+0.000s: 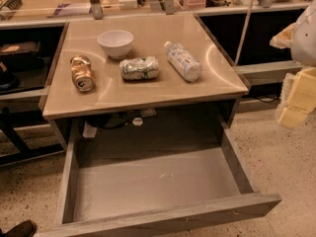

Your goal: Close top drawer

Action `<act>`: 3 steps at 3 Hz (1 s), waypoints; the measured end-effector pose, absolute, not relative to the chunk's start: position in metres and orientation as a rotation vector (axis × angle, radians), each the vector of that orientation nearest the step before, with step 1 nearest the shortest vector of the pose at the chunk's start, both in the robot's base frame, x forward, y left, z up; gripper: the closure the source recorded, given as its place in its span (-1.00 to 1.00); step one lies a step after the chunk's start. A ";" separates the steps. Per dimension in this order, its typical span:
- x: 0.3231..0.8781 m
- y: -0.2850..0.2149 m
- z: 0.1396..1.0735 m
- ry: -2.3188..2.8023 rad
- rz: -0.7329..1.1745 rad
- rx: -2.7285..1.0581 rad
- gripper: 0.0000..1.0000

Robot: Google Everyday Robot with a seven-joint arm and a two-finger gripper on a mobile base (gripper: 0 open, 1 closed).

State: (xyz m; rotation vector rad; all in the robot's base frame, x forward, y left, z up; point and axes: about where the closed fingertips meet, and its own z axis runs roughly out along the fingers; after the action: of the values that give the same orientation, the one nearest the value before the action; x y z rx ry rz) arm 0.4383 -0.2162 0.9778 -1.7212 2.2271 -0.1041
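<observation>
The top drawer (197, 213) is a wide, shallow grey wood-grain drawer, pulled far out from under the tan tabletop (148, 90). Its flat front lies near the bottom of the view and slants up to the right. The inside is bare except for a few small pale marks. My gripper (295, 98) shows as pale yellow blocks below a white arm part at the right edge. It hangs beside the table's right side, above the floor. It is apart from the drawer and holds nothing that I can see.
On the tabletop stand a white bowl (115, 43), a crushed gold can (82, 73), a crumpled green-and-white can (139, 68) and a plastic bottle (183, 60) on its side. Dark shelves flank the table. A shoe tip (19, 228) is at the bottom left.
</observation>
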 end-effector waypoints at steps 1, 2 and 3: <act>0.438 -0.216 0.978 2.227 -0.104 -1.721 -1.00; 0.438 -0.216 0.978 2.227 -0.104 -1.721 -0.62; 0.438 -0.216 0.978 2.227 -0.104 -1.721 -0.16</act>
State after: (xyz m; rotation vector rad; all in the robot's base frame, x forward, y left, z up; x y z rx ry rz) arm 0.4383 -0.2162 0.9779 -1.7212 2.2271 -0.1042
